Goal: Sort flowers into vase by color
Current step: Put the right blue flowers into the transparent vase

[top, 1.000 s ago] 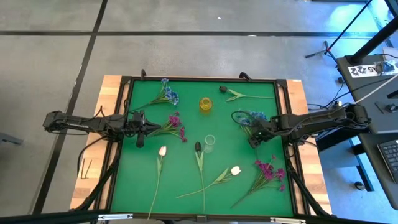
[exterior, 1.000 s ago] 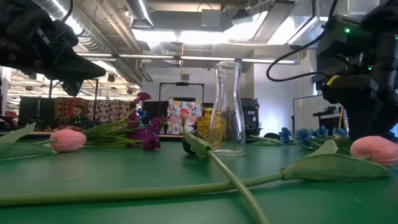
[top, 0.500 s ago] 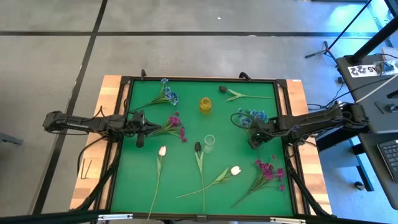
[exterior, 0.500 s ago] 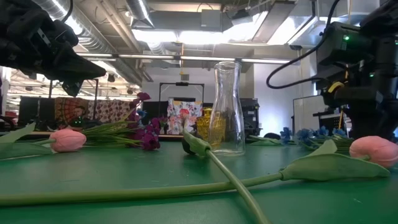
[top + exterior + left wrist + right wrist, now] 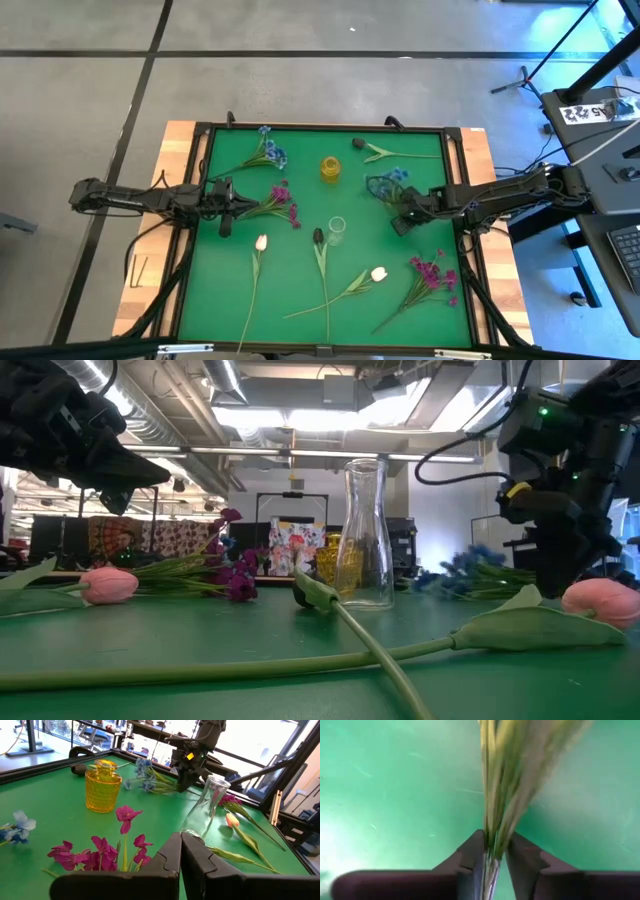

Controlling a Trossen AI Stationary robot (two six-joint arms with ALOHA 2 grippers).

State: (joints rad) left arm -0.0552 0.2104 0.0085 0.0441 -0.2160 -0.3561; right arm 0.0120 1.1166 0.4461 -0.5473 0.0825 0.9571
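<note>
My right gripper (image 5: 403,218) stands right of centre, shut on the stems of a blue flower spray (image 5: 388,181) whose blossoms point toward the yellow vase (image 5: 330,167). A clear vase (image 5: 337,229) stands at the centre. My left gripper (image 5: 180,854) is shut and hovers at the left edge, just short of a magenta spray (image 5: 281,200) lying flat. Also flat on the mat are a second blue spray (image 5: 266,152), a dark tulip (image 5: 358,144), another dark tulip (image 5: 318,237), two pale tulips (image 5: 261,242) (image 5: 378,273) and a magenta spray (image 5: 432,274). My right gripper pinches the blue spray's bundle of green stems (image 5: 493,832) between its two fingers, near the stems' lower end. The fingers come from above, slanting steeply down. The blossom end (image 5: 468,568) reaches out low over the mat; whether it rests there I cannot tell.
A raised dark frame (image 5: 330,128) borders the green mat. The near half holds crossing tulip stems (image 5: 380,650). The held blue spray's blossoms lie between the yellow vase and the right gripper.
My right gripper has shut from wide open onto the blue spray's stems and shifted slightly toward the table's left. The blue blossoms have swung toward the yellow vase.
</note>
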